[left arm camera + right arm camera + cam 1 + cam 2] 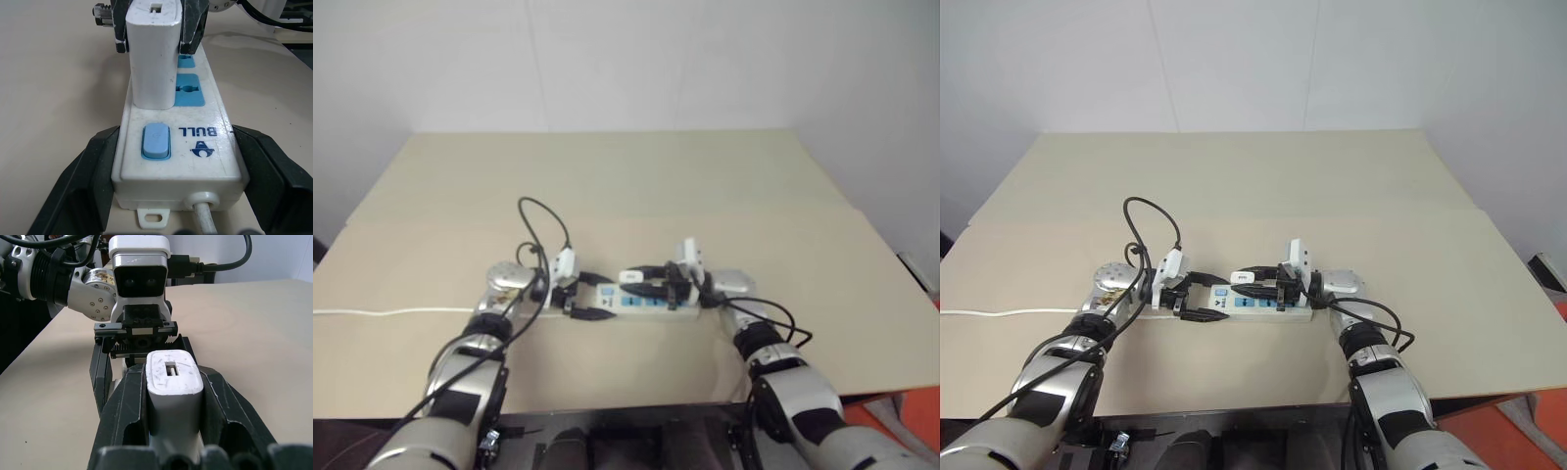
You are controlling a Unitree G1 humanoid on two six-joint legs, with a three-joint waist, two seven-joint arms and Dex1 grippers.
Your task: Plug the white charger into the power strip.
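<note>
I have the white charger (152, 54) standing upright on the power strip (195, 147), just past the blue switch (155, 141) and over the first socket; in the left wrist view it sits top centre, its base against the strip's face. Whether the prongs are fully home I cannot tell, since the body hides them, though I judge it seated or nearly so because no gap shows under it.

The right gripper (174, 396) has its fingers (132, 406) clamped on the charger's two sides, which keeps the body square to the socket so I can press straight in. In the head view this is just right of centre.

The left gripper (176, 171) has its fingers (93, 166) closed against the strip's switch end, one on each long side, near where the thin white cord (204, 215) leaves. That hold is there to stop the strip sliding or tipping while the other arm pushes.

The strip lies flat on the tan surface (636, 176), centre of the head view, with its cord trailing toward the left edge. Two blue socket faces (190, 90) beyond the charger remain unused.
</note>
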